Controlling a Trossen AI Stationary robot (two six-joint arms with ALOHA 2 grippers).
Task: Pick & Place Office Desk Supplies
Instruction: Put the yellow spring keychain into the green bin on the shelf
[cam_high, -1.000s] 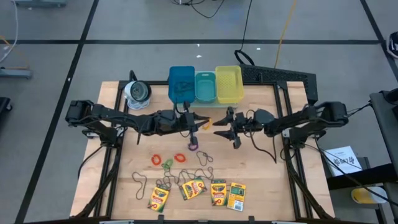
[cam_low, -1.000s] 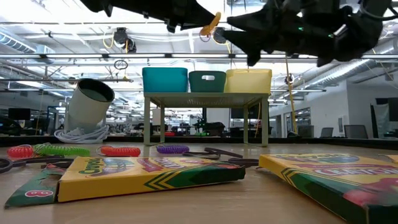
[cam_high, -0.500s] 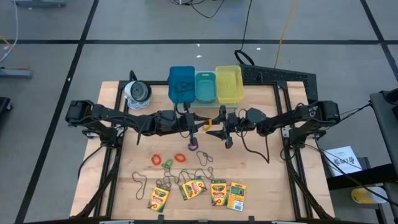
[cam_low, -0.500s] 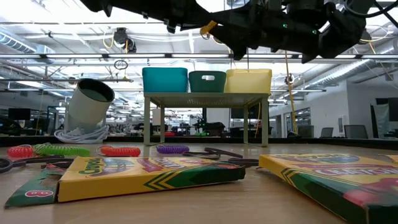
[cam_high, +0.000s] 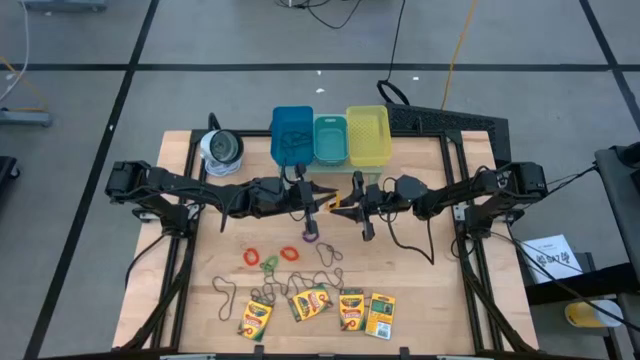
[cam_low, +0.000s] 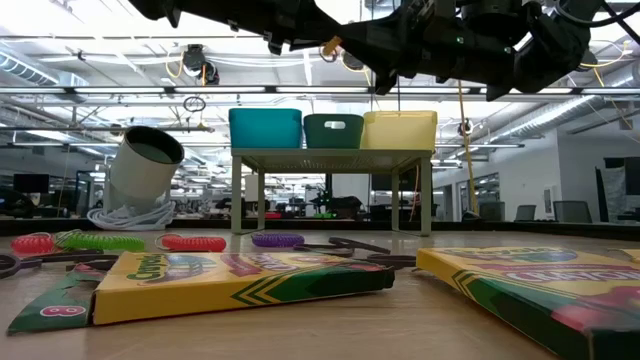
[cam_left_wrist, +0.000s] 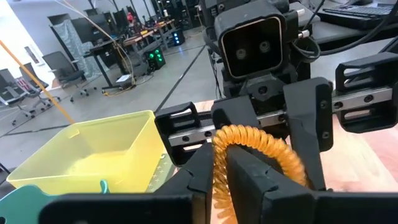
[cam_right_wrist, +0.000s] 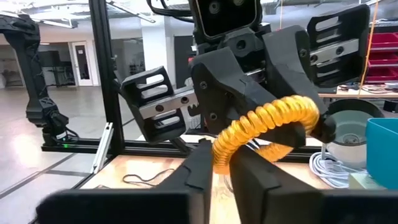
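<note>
Orange ring band (cam_high: 343, 203) held in the air just in front of the small teal bin, above the surface (cam_high: 420, 270). Left gripper (cam_high: 328, 198) and right gripper (cam_high: 354, 204) both clamped on it, tips meeting.

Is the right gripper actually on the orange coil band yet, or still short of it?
Touching. In the right wrist view the right gripper's fingers pinch the orange coil band; its other end sits in the left gripper, midair above the table.
</note>
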